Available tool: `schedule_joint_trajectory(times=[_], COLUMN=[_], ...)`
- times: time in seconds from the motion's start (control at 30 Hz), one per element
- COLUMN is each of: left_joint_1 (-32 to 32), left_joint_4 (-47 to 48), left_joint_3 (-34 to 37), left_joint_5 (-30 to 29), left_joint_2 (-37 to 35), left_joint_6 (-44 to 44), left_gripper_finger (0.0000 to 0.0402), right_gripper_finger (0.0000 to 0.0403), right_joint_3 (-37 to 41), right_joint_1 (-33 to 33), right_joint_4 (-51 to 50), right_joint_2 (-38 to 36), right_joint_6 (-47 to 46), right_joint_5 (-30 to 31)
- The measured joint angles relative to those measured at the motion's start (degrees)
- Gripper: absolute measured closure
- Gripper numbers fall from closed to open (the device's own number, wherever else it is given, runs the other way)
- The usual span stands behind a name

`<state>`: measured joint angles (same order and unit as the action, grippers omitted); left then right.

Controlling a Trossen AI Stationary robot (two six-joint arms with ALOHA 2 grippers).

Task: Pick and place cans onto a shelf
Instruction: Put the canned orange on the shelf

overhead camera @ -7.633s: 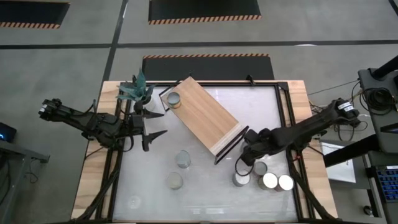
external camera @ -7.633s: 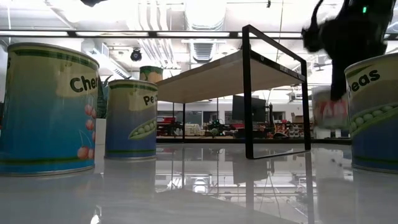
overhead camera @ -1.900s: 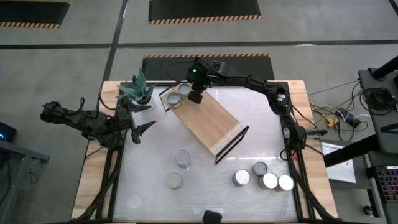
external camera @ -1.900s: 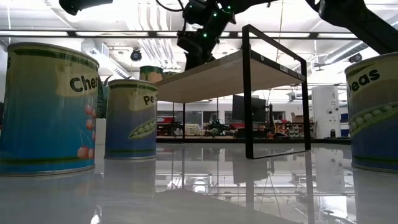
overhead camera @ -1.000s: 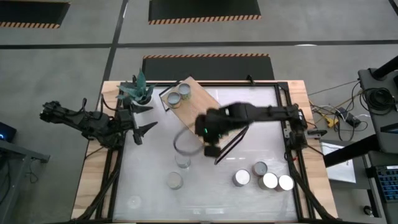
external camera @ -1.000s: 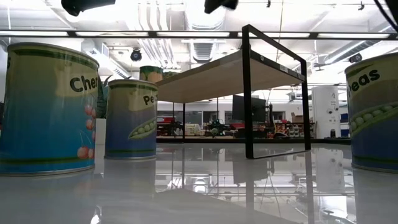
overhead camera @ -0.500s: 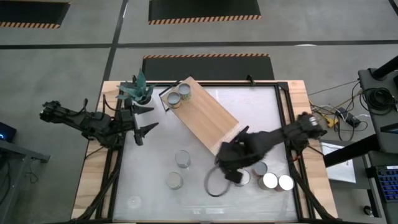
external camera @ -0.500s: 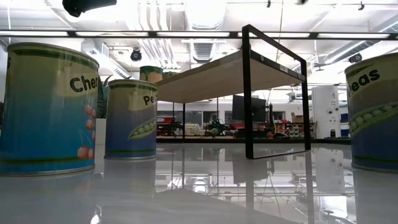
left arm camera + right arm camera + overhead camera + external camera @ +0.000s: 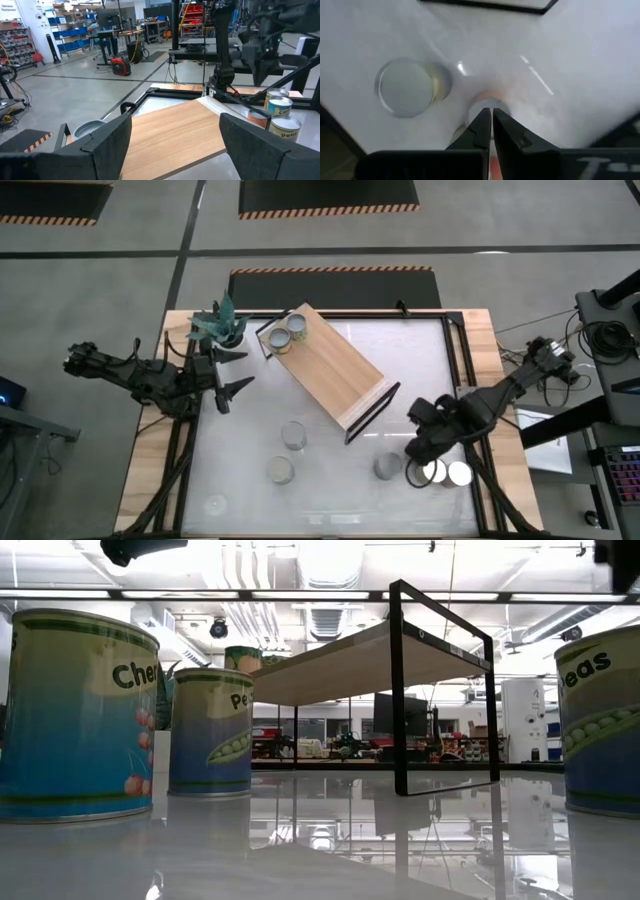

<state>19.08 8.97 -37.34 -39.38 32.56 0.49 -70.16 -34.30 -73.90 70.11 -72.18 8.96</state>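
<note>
The shelf (image 9: 330, 375), a light-wood board on black wire ends, stands slantwise at the table's middle. Two cans (image 9: 288, 335) stand on the board's far left end. Two more cans (image 9: 294, 435) (image 9: 281, 470) stand on the table near the middle. Several cans (image 9: 445, 472) cluster at the near right. My right gripper (image 9: 418, 460) hovers shut above that cluster, and in its wrist view its shut fingertips (image 9: 490, 116) hang over an orange-sided can (image 9: 487, 102), beside a silvery-topped one (image 9: 407, 87). My left gripper (image 9: 235, 370) waits open at the table's left edge.
A white pot with a green plant (image 9: 222, 328) stands at the far left corner, close to my left gripper. The black table frame (image 9: 455, 360) runs along the edges. Bare white tabletop (image 9: 330, 490) lies along the near edge between the can groups.
My right gripper has swung from above the shelf's middle toward the table's near right corner and now hangs over the cluster of cans there. One of the two cans on the shelf has stayed where it stood; the other is new there.
</note>
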Motion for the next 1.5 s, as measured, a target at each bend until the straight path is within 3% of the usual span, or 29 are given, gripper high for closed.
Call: schedule_joint_trajectory(times=[0.27,0.77,1.0,1.13,1.2,1.33,1.5], left_joint_1=[0.01,0.01,-0.01,0.00,-0.01,-0.01,-0.01], left_joint_4=[0.02,0.03,0.04,0.03,0.03,0.02,0.04], left_joint_3=[0.00,0.00,0.00,0.00,0.00,0.00,0.00], left_joint_5=[0.00,-0.01,-0.02,-0.02,-0.02,-0.02,-0.04], left_joint_2=[0.11,0.17,0.20,0.20,0.20,0.24,0.42], left_joint_6=[0.00,0.02,0.02,0.03,0.03,0.04,0.04], left_gripper_finger=[0.0119,0.0119,0.0119,0.0119,0.0119,0.0119,0.0119], right_gripper_finger=[0.0394,0.0394,0.0394,0.0394,0.0394,0.0380,0.0311], right_joint_3=[14.70,24.92,25.63,25.60,25.34,24.81,24.15], right_joint_1=[-1.83,-1.82,-1.57,0.04,0.74,2.67,3.60], right_joint_4=[16.44,19.98,20.01,18.81,18.73,18.04,17.03], right_joint_2=[-3.83,-2.14,-2.02,-2.15,-2.32,-3.50,-5.64], right_joint_6=[0.03,0.20,-4.40,-5.22,-5.12,-5.05,-9.60], right_joint_5=[-2.94,-4.36,6.61,8.12,7.06,-0.65,-3.71])
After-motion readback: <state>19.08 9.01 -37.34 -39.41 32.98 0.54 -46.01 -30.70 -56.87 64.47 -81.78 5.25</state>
